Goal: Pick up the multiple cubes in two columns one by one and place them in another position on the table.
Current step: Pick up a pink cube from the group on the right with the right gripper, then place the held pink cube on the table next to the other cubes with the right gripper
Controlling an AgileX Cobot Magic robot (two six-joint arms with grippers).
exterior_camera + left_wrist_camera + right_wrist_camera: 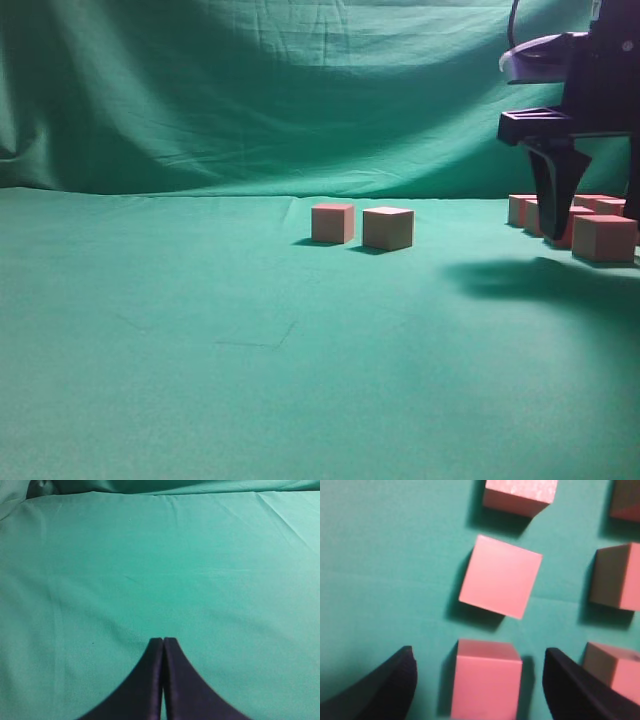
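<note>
Several pink cubes stand in two columns at the right edge of the table; the nearest one is in front. Two more cubes stand apart near the middle. My right gripper hangs over the columns, open. In the right wrist view its fingers straddle one cube without touching it; another cube lies just beyond, and others of the second column lie to the right. My left gripper is shut and empty over bare cloth.
A draped green cloth backdrop rises behind the table. The right arm's body fills the upper right corner of the exterior view.
</note>
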